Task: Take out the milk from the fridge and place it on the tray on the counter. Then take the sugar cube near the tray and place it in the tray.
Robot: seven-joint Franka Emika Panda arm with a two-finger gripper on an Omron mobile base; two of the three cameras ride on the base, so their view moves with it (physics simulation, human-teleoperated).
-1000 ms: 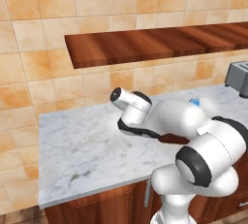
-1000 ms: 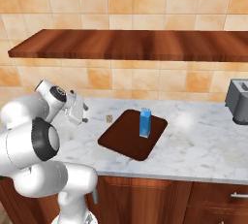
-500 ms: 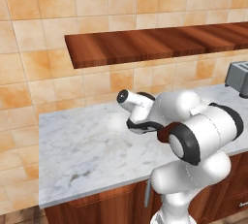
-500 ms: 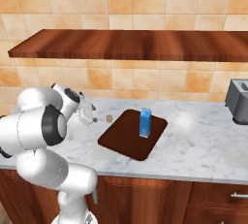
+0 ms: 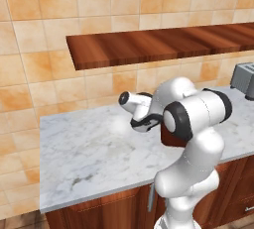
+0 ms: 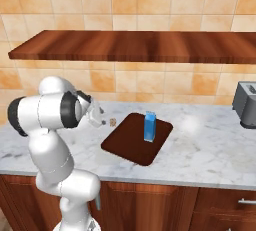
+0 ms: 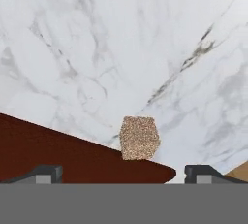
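Right base view: tool [image 6: 101,120] nearer sugar cube [image 6: 113,122] than before.

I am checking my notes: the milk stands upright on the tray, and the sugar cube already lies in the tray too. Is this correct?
Not quite. The milk stands upright on the tray, but the sugar cube lies on the counter beside it, as the right base view shows.

Marble counter [image 6: 210,147] carries tray [image 6: 125,142], sugar cube [image 6: 113,122], toaster [image 6: 246,104].

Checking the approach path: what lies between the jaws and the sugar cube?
The tray's edge; the hand view shows the cube beside the tray.
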